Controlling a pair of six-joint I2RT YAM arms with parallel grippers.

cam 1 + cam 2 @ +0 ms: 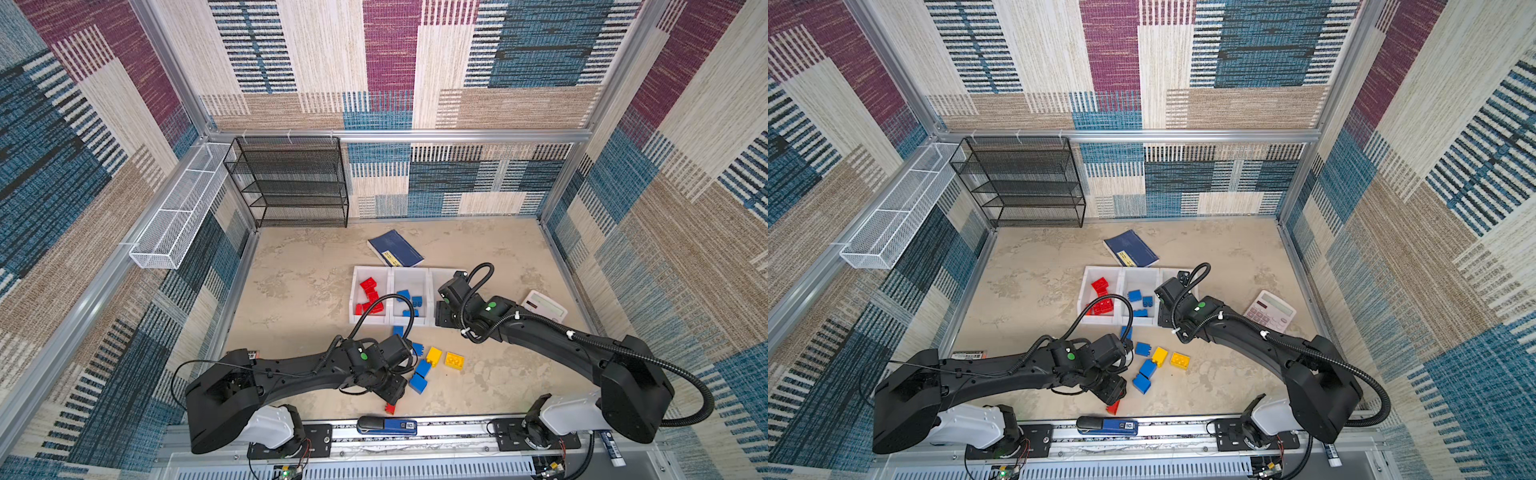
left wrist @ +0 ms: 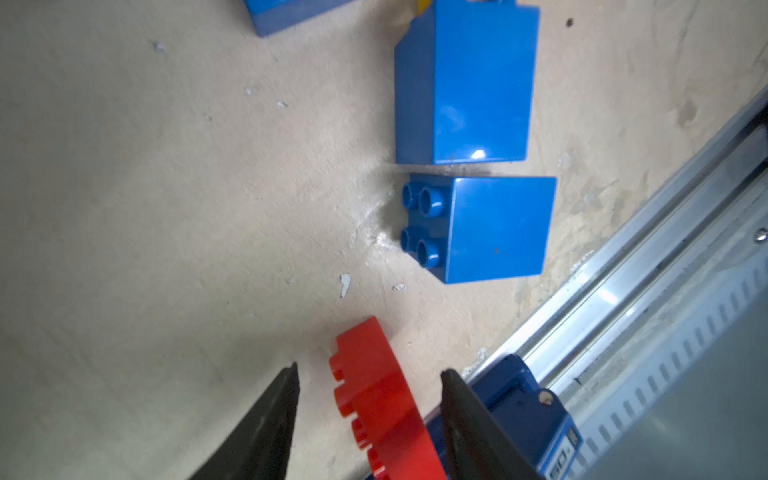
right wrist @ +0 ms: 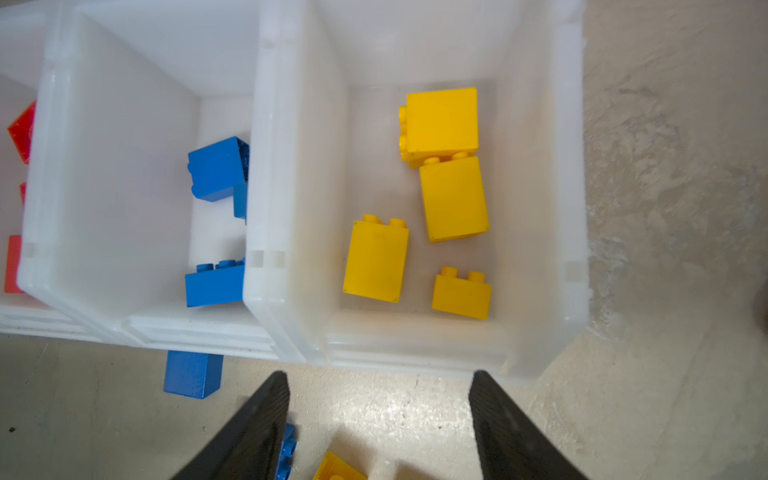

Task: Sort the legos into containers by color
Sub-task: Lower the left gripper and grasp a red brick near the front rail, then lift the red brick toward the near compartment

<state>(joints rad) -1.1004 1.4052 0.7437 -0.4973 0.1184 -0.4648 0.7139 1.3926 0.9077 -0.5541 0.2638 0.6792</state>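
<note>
Three joined white containers stand mid-table. In both top views one holds red legos and the middle one blue legos. The right wrist view shows several yellow legos in the last container. Loose blue legos and yellow legos lie in front. My left gripper is open, straddling a red brick with a gap on each side. My right gripper hangs open and empty at the yellow container's near wall.
A blue-and-black stapler lies on the front rail right beside the red brick. A blue book sits behind the containers and a calculator to their right. A black mesh rack and a white wire basket are at the back left.
</note>
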